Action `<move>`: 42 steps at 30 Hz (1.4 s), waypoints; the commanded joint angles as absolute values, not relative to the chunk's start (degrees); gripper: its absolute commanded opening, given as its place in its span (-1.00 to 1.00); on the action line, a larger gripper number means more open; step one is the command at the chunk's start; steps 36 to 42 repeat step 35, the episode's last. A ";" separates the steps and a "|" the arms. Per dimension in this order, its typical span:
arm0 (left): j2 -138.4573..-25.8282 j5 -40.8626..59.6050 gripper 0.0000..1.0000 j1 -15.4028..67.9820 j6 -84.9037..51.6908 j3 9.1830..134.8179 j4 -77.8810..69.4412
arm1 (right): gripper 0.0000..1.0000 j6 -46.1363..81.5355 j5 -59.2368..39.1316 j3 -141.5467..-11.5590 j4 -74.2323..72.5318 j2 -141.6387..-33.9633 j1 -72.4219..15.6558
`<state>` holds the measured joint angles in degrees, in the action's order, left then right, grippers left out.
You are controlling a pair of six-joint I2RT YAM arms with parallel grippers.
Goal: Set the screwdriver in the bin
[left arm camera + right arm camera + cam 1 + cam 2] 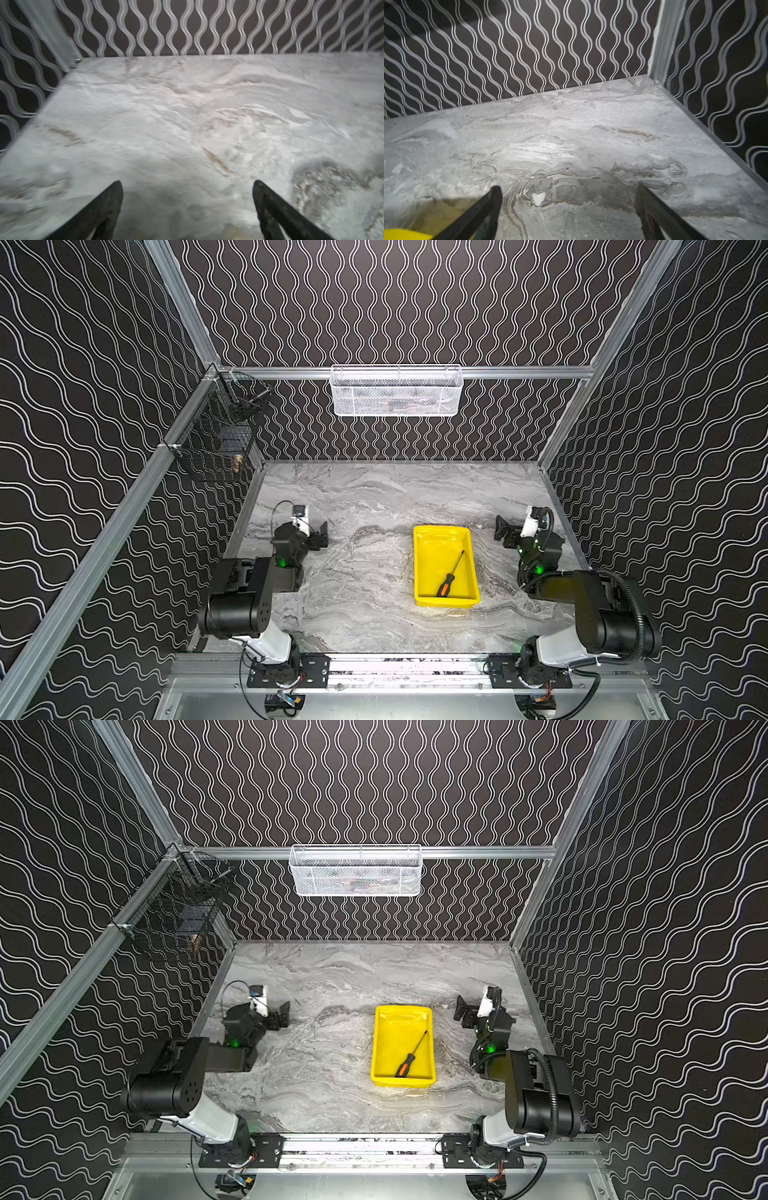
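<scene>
Finding: the slim screwdriver with the thin dark shaft and black-and-orange handle (453,570) lies flat inside the shallow rectangular bright yellow plastic bin (430,547), right of centre in both top views. It runs diagonally. The handle sits by the bin's lower wall and the tip points toward the upper right, close to the right-hand wall. No part of it appears to overhang the rim (384,1040).

Tools: the left gripper (322,536) sits at the left of the frame, low over the grey marble-patterned tabletop (353,572) and well apart from the bin. Its jaws are spread, with only bare tabletop between them in the left wrist view (187,187), which is blurred. The right gripper (503,531) is just beyond the bin's upper right corner. Its jaws are likewise apart and hold nothing (569,189). One yellow corner of the bin (404,234) shows at the edge of the right wrist view.

Assessment: placement looks complete, and what remains is to hold clear.

Recommendations:
- Touch neither the bin nor the screwdriver (413,1052) again, as the bin looks light and would probably slide if nudged.
- If the right arm moves, lift it first, then draw it away from the bin's right wall.
- Keep both sets of jaws spread to avoid snagging the rim.
</scene>
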<state>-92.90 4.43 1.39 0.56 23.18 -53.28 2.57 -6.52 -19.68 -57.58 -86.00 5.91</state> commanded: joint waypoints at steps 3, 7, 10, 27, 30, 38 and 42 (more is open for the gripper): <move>-94.33 -3.91 0.97 2.81 3.34 22.06 -56.36 | 0.99 1.02 -1.30 -16.83 -62.25 -87.05 5.33; -94.63 -3.96 0.97 2.81 3.34 22.17 -56.54 | 0.99 1.55 -0.31 -15.75 -64.72 -87.41 4.92; -94.72 -4.04 0.97 2.81 3.40 22.40 -56.33 | 0.99 1.32 -0.26 -15.43 -66.32 -88.02 4.93; -94.75 -3.67 0.97 3.08 3.88 21.47 -57.80 | 1.00 1.01 0.36 -15.29 -67.17 -88.10 4.75; -95.03 -3.63 0.97 3.08 3.78 21.80 -57.56 | 0.99 0.97 0.45 -15.36 -67.17 -88.15 4.75; -95.01 -3.69 0.97 3.08 3.96 21.68 -57.87 | 0.99 1.05 0.22 -15.47 -67.06 -88.35 4.75; -95.01 -3.69 0.97 3.08 3.96 21.68 -57.87 | 0.99 1.05 0.22 -15.47 -67.06 -88.35 4.75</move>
